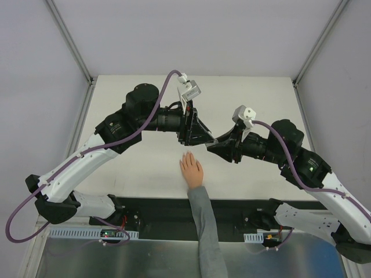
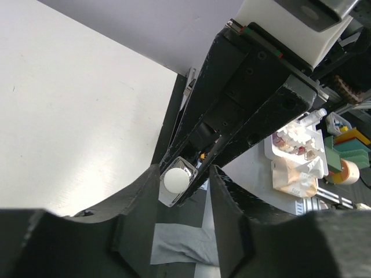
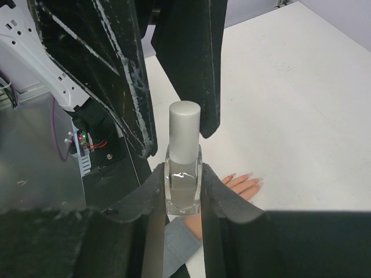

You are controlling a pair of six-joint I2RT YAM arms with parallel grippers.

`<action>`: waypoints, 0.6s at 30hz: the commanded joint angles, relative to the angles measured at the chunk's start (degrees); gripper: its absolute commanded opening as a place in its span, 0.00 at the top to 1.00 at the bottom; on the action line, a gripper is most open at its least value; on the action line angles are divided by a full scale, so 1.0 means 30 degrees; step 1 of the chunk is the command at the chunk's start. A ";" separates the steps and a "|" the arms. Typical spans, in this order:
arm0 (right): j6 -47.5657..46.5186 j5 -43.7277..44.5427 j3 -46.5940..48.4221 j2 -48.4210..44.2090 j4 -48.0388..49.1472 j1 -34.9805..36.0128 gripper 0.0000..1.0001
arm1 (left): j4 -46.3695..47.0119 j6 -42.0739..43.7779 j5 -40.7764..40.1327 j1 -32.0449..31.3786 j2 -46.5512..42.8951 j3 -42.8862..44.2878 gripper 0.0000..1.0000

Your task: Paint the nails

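Observation:
The pale peach-pink hand (image 1: 191, 169) with a grey sleeve (image 1: 204, 231) lies flat on the white table, fingers together. Its nails (image 3: 253, 178) show as faint tips in the right wrist view. My right gripper (image 3: 181, 186) is shut on a small clear bottle (image 3: 183, 185) with a grey-white cap (image 3: 184, 130), held upright above the hand. My left gripper (image 2: 184, 191) is open and straddles the cap (image 2: 175, 180) from the left, its fingers (image 3: 124, 75) on either side without clamping it. In the top view both grippers meet just above the hand, left (image 1: 200, 136) and right (image 1: 219, 145).
The white table (image 1: 145, 98) has grey walls around it. A black strip and metal ledge run along the near edge (image 1: 156, 211). Off the table, a white tray of small items (image 2: 295, 145), a green box (image 2: 348, 152) and a tape roll (image 2: 348, 172) show in the left wrist view.

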 commanded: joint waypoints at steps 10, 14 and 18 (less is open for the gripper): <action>-0.0232 0.0651 0.0175 0.0023 0.0988 0.0269 1.00 | -0.0120 0.0011 0.0268 0.0081 0.0542 0.1135 0.87; -0.0261 0.0973 0.0146 0.0052 0.0784 0.0327 0.93 | -0.0412 0.0216 -0.0403 0.0052 0.0513 0.1107 1.00; -0.0320 0.1471 0.0175 0.0110 0.0345 0.0269 0.49 | -0.1026 0.0683 -0.2855 0.0052 0.0193 0.0961 1.00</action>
